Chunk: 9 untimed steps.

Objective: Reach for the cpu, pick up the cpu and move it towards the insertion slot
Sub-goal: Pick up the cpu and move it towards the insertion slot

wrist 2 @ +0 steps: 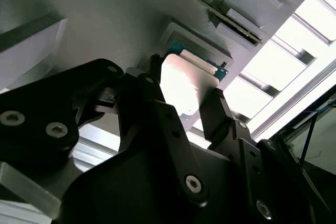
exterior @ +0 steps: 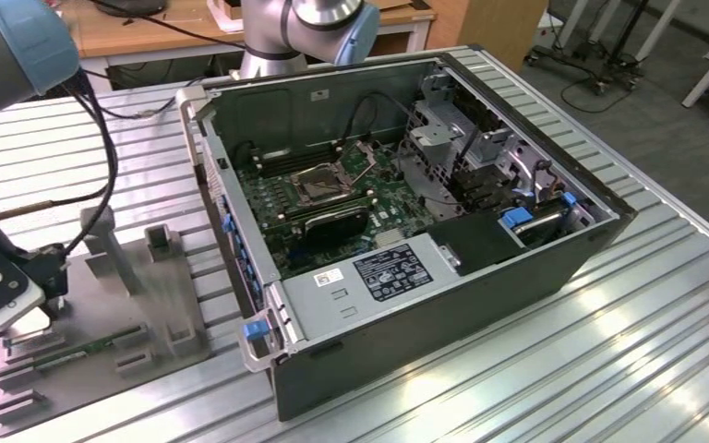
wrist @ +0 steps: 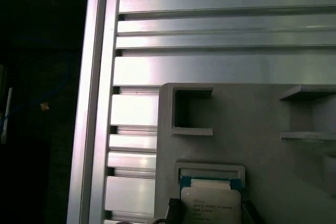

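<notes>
The cpu (wrist 2: 184,80), a thin square chip with a silvery top on a blue-green board, lies in the grey tray's square recess (wrist 2: 181,31). In both wrist views my gripper (wrist 2: 184,90) stands over it with one dark finger (wrist 2: 155,80) against each of two opposite edges, shut on the cpu. The first wrist view has the cpu (wrist: 211,203) low in the recess frame (wrist: 210,170), with the gripper (wrist: 210,212) around it. In the exterior view the gripper (exterior: 37,309) is at the far left over the tray. The insertion slot (exterior: 321,185) sits on the motherboard inside the open computer case.
The grey tray (exterior: 158,355) also carries a green memory stick (exterior: 90,346) and upright grey posts (exterior: 102,245). The open computer case (exterior: 453,305) fills the middle of the ribbed metal table (exterior: 552,369). A black cable (exterior: 102,138) hangs beside the arm.
</notes>
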Tool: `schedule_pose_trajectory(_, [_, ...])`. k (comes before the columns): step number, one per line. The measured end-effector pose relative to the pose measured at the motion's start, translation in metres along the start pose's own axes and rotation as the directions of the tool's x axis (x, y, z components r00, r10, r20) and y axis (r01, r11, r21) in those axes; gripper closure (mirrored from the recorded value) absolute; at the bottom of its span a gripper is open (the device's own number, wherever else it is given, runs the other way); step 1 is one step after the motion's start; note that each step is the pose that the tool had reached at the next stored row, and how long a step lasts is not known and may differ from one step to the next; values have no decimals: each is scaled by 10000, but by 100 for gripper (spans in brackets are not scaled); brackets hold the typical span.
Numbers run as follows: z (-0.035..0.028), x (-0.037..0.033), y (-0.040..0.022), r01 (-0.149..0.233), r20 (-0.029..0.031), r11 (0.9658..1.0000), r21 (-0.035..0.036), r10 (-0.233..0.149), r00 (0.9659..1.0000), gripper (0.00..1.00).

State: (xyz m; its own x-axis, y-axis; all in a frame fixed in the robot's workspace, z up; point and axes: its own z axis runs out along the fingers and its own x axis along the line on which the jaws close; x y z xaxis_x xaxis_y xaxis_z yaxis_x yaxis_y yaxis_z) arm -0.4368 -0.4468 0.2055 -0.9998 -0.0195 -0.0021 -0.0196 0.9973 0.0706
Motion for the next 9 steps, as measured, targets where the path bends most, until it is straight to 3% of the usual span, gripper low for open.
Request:
schedule_pose_trajectory(7, [-185,-1,13,2,13,10000,1,-2,10000,46])
schedule_pose_trajectory(9, [-306,-1,22,3,37,10000,1,-3,10000,46])
